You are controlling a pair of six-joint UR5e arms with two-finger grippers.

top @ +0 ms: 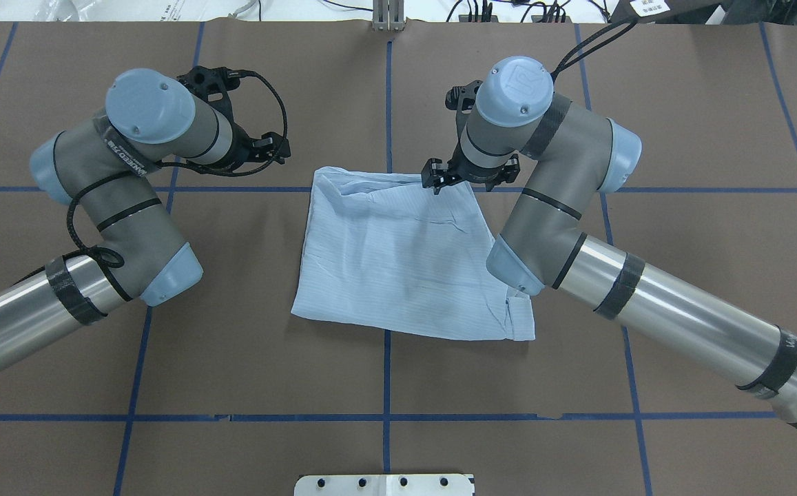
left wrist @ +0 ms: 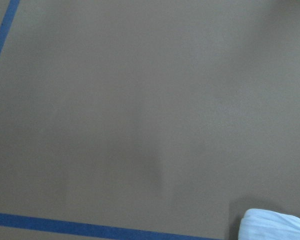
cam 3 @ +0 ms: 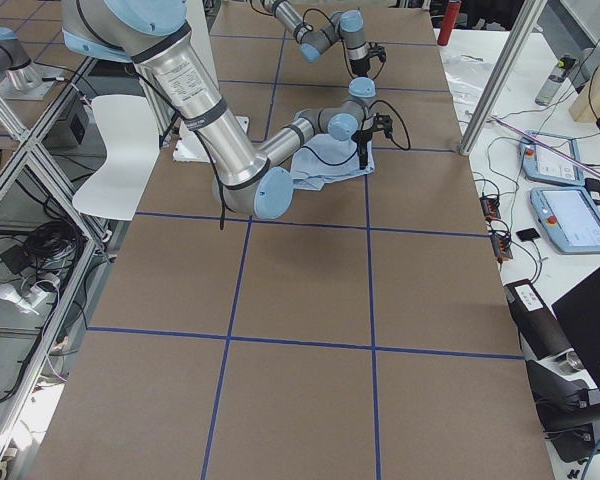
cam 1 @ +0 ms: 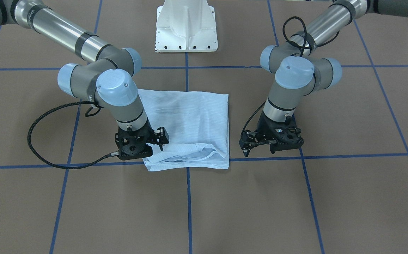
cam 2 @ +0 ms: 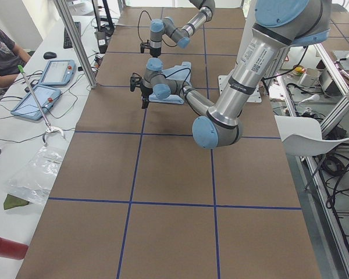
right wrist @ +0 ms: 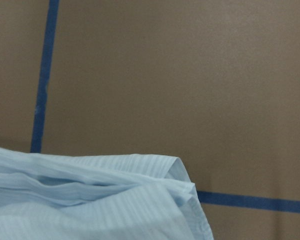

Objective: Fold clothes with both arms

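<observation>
The pale-blue striped shirt [cam 1: 193,116] lies folded into a rough rectangle at the table's middle, also in the overhead view [top: 405,255]. Its layered edge faces away from the robot. My right gripper [cam 1: 161,137] hangs low over that edge's corner on my right side [top: 438,180]; its jaws look open, holding nothing. The right wrist view shows the shirt's layered corner [right wrist: 90,200] flat on the table. My left gripper [cam 1: 248,150] is low over bare table just past the shirt's other side [top: 275,148], and looks open and empty. A shirt corner [left wrist: 275,225] shows in the left wrist view.
The brown table cover carries a grid of blue tape lines [cam 1: 188,197]. The white pedestal base [cam 1: 187,28] stands on the robot's side. Beyond the table's far edge lie tablets [cam 2: 55,72] and an operator [cam 2: 3,55].
</observation>
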